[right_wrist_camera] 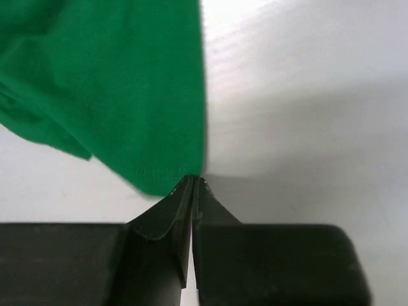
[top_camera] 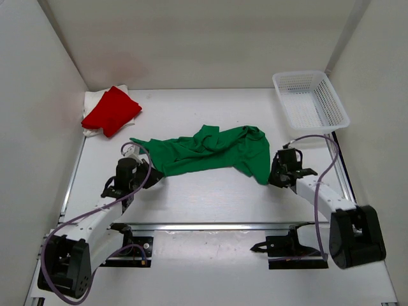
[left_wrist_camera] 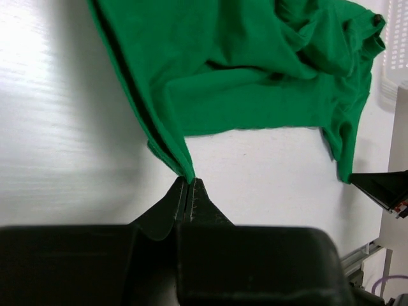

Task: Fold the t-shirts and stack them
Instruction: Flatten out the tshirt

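The green t-shirt [top_camera: 210,150] lies rumpled on the table [top_camera: 210,204], stretched between both pairs of jaws. The left gripper [left_wrist_camera: 190,183] and right gripper [right_wrist_camera: 193,182] each pinch a corner at closed tips. The cloth looks soft, light and limp, so corners seem the best hold.

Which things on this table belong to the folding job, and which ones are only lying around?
Belong to the job: green t-shirt; red t-shirt; cream-white t-shirt beneath the red one.
Only lying around: white mesh basket.
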Tool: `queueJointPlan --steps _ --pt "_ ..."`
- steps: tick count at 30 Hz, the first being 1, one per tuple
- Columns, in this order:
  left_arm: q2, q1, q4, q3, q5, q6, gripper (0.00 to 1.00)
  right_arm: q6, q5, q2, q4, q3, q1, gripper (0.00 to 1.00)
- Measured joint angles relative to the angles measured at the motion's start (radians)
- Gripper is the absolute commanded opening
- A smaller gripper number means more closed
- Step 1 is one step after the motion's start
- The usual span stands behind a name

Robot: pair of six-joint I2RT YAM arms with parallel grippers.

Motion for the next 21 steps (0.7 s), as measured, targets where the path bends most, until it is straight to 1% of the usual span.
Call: queueJointPlan --steps 2,4,6,8,10,12,15,17,19,21 --pt "0.027 -0.014 -0.035 0.061 0.011 0.021 0.0 -0.009 0.021 -0.089 -0.089 0.011 -0.011 0.0" --pt "0.083 -0.033 -0.11 0.19 0.026 0.052 0.0 -0.026 0.048 -0.205 -0.194 0.073 -0.024 0.0" --pt "0.154 -0.043 -0.161 0.364 0.057 0.08 0.0 -0.049 0.08 -0.296 -0.298 0.218 -0.034 0.0" --pt "0.2 -0.018 -0.177 0.538 0.138 0.083 0.0 -0.071 0.129 -0.337 -0.369 0.418 -0.025 0.0" --pt "0.203 0.057 -0.165 0.658 0.228 0.061 0.0 -0.095 0.196 -0.344 -0.439 0.649 0.008 0.0" --pt "0.181 0.171 -0.152 0.748 0.303 0.026 0.0 -0.118 0.254 -0.338 -0.503 0.869 0.072 0.0" --pt "0.134 0.391 -0.086 0.82 0.438 -0.074 0.0 -0.155 0.306 -0.291 -0.579 1.17 0.152 0.0" --pt "0.117 0.488 -0.03 0.846 0.484 -0.143 0.0 -0.187 0.319 -0.267 -0.609 1.33 0.152 0.0" --pt "0.112 0.521 0.031 0.859 0.529 -0.211 0.0 -0.218 0.306 -0.238 -0.618 1.438 0.124 0.0" --pt "0.12 0.531 0.064 0.866 0.568 -0.254 0.0 -0.249 0.263 -0.189 -0.619 1.503 0.076 0.0"
